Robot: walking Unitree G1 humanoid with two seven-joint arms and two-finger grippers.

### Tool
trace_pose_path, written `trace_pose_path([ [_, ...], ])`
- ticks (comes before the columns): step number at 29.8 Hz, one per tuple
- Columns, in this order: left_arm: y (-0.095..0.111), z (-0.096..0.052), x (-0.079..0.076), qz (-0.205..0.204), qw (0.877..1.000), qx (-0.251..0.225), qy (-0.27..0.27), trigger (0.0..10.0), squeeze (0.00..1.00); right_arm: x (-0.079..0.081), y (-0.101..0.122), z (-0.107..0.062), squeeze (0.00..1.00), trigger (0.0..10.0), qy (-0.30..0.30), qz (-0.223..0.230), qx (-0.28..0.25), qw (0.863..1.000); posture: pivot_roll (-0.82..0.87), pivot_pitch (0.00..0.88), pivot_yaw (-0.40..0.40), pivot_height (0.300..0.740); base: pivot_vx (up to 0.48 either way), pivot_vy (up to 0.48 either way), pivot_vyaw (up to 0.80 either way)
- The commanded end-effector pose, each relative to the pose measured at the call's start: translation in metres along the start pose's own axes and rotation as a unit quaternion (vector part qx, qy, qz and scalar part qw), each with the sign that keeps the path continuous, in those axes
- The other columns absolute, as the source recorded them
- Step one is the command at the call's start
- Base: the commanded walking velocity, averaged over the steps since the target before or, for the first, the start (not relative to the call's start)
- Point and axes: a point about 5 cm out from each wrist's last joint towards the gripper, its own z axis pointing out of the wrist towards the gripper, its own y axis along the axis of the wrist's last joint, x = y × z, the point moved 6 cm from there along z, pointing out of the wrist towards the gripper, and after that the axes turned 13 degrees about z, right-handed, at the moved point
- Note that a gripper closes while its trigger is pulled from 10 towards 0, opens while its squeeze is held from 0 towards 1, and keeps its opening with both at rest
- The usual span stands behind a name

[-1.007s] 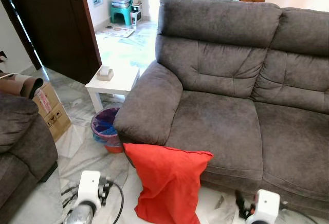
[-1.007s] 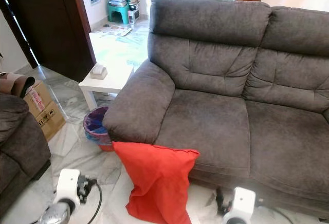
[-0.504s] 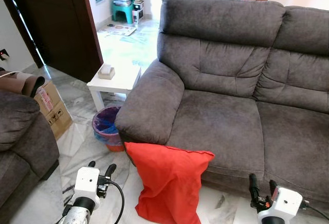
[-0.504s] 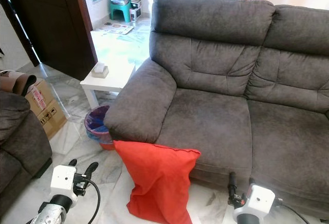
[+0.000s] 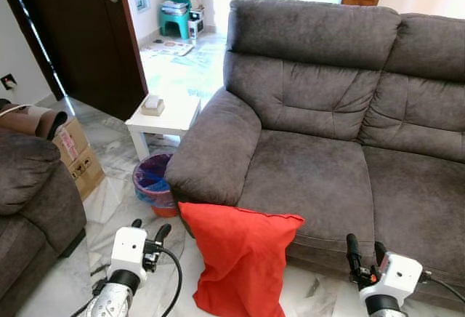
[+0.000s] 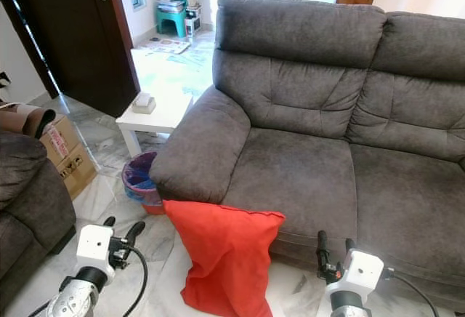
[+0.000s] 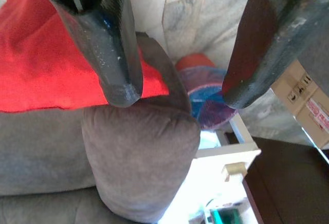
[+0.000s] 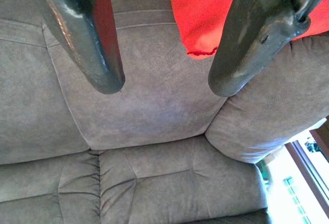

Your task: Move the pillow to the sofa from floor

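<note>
Cushion first: the red fabric pillow [image 5: 240,265] stands on the pale marble floor [image 5: 116,208] at lower centre of the frame, leaning on the front edge of the grey suede sofa [image 5: 320,179] below its armrest. Our left gripper [image 5: 147,230] at lower left and right gripper [image 5: 365,248] at lower right flank it, both with fingers spread and empty. We judge that the limp pillow may sag or slip if we pinch only one corner.

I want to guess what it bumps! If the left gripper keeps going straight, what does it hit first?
Probably the sofa's armrest. The left gripper points right at it, jaws open, though depth is hard to judge.
</note>
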Motion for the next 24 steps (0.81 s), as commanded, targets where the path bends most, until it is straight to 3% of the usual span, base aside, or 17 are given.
trace_pose_path([
  [1,0.001,0.000,0.001,-0.005,1.000,0.003,0.000,10.0,0.00,0.001,0.003,0.002,0.00,10.0,-0.003,0.004,-0.003,1.000,-0.04,0.028,0.021,0.740,0.000,0.000,0.00],
  [24,0.004,0.002,-0.002,-0.019,1.000,0.007,-0.001,10.0,0.00,0.014,0.001,0.008,0.00,10.0,0.008,0.002,0.002,1.000,-0.03,0.063,0.016,0.740,0.011,0.000,0.00],
])
